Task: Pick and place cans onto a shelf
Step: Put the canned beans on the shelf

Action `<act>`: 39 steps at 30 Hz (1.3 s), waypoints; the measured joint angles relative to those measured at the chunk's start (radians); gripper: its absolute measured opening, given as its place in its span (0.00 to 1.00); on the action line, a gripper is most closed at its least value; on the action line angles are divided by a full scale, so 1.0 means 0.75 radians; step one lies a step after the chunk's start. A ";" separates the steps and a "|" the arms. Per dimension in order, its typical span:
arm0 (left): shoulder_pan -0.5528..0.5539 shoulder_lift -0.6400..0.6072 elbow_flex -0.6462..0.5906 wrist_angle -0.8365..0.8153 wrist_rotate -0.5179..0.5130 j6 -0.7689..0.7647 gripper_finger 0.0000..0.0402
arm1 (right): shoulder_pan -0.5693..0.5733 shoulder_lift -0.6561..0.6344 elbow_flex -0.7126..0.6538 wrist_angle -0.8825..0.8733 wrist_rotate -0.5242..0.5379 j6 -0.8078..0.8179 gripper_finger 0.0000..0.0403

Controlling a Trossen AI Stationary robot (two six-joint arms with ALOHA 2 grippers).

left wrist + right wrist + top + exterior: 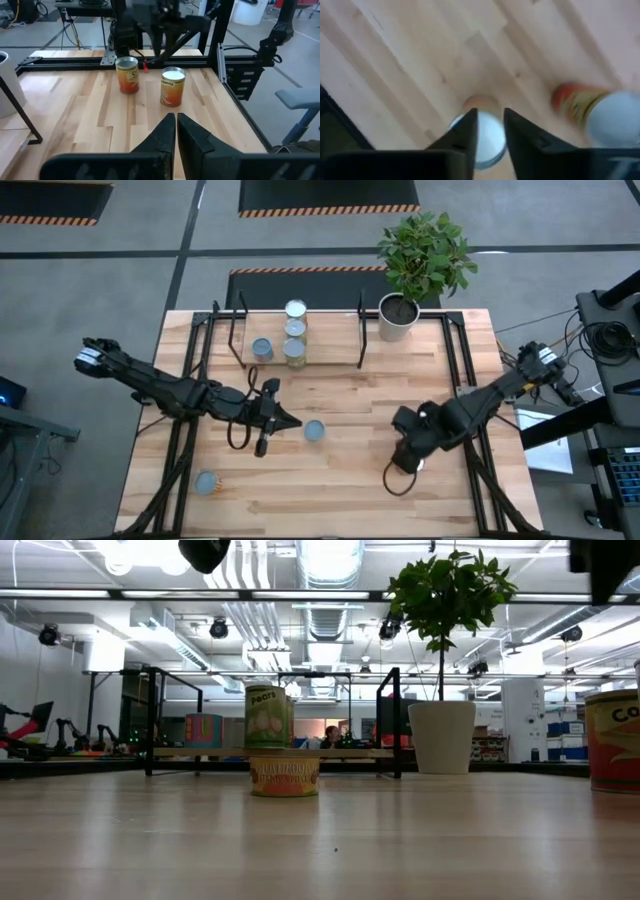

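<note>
Four cans [292,332] sit on the shelf [345,348] at the upper middle of the high view, three in a column and one to their left. Two more stand loose on the tabletop [340,480]: one can near the centre [314,431], another at the lower left [206,483]. Just left of the centre can, the left gripper [264,442] has its fingers pressed together, holding nothing. Right of centre, the right gripper [490,131] points down with fingers slightly apart above a pale can top [487,140]; whether they grip it is unclear.
</note>
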State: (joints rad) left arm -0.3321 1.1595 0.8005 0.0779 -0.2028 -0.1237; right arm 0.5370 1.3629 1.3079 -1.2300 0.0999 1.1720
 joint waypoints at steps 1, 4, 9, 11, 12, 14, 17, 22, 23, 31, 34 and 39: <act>0.000 0.000 0.000 0.002 0.000 -0.002 0.00 | 0.019 0.009 0.000 0.000 -0.009 0.053 0.27; 0.000 -0.003 0.000 0.017 0.000 -0.003 0.00 | 0.055 0.031 -0.001 -0.001 -0.090 0.200 0.44; 0.000 -0.021 0.015 0.002 0.000 0.010 0.00 | 0.061 0.059 -0.001 -0.008 -0.208 0.336 0.70; 0.000 -0.022 0.040 -0.029 0.000 0.009 0.00 | 0.060 0.066 -0.001 -0.007 -0.229 0.378 0.79; 0.000 -0.022 0.051 -0.049 0.000 0.008 0.00 | 0.060 0.069 -0.001 -0.007 -0.240 0.400 0.84; -0.002 -0.022 0.058 -0.082 0.000 -0.001 0.00 | 0.067 0.071 -0.001 -0.003 -0.248 0.441 0.90; -0.002 -0.022 0.058 -0.118 0.000 -0.017 0.00 | 0.101 0.071 -0.003 0.002 -0.189 0.480 0.94; -0.002 -0.022 0.058 -0.128 0.000 -0.022 0.00 | 0.136 0.092 -0.013 0.000 -0.133 0.550 0.95; -0.002 -0.022 0.058 -0.127 0.000 -0.022 0.00 | 0.136 0.102 -0.013 -0.001 -0.133 0.560 0.95; -0.002 -0.022 0.058 -0.125 0.000 -0.022 0.00 | 0.136 0.208 -0.023 -0.027 -0.179 0.556 0.95; -0.002 -0.022 0.058 -0.125 0.001 -0.022 0.00 | 0.133 0.246 -0.030 -0.025 -0.201 0.512 0.95; -0.002 -0.022 0.058 -0.125 0.000 -0.022 0.00 | 0.115 0.293 -0.035 -0.013 -0.233 0.442 0.95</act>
State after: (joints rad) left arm -0.3332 1.1431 0.8440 -0.0158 -0.2027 -0.1401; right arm 0.6232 1.5825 1.2819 -1.2400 -0.0751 1.5038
